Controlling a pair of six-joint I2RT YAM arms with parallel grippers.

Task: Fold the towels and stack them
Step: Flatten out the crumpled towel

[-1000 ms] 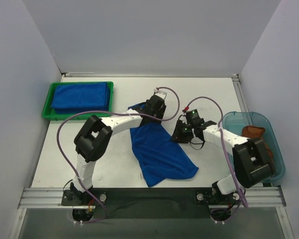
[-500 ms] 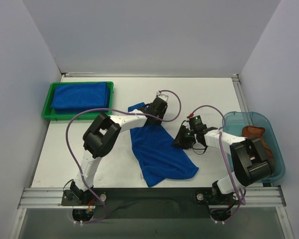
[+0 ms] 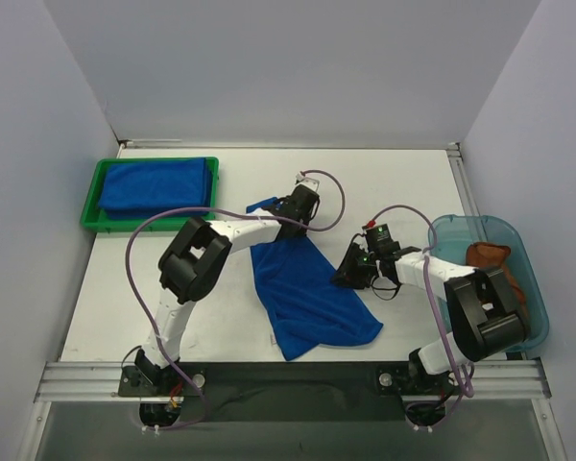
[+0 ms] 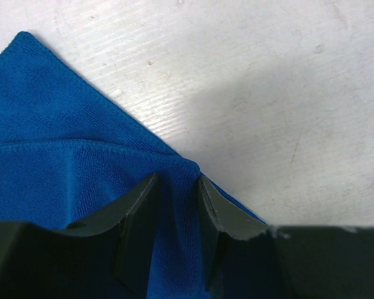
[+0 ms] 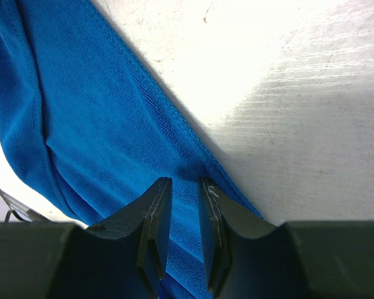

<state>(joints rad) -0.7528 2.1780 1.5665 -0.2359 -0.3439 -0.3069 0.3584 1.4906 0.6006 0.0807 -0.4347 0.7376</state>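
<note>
L to R: a folded blue towel (image 3: 154, 185) lies in the green tray (image 3: 144, 223) at the far-left of the table (image 3: 403, 182), and the spread blue towel (image 3: 307, 293) lies rumpled at table ctr, running diagonally from far to near. The left gripper (image 4: 177, 187) sits at that towel's far corner, jaws narrow, pinching a raised pleat of cloth (a lower layer's corner shows beyond the fingers); the right gripper (image 5: 182, 190) sits at its right hem, approx. mid-length, jaws narrow, nipped on the stitched edge. Far R, a rust-brown towel (image 3: 487, 254) lies bunched in the teal bin (image 3: 451, 230).
</note>
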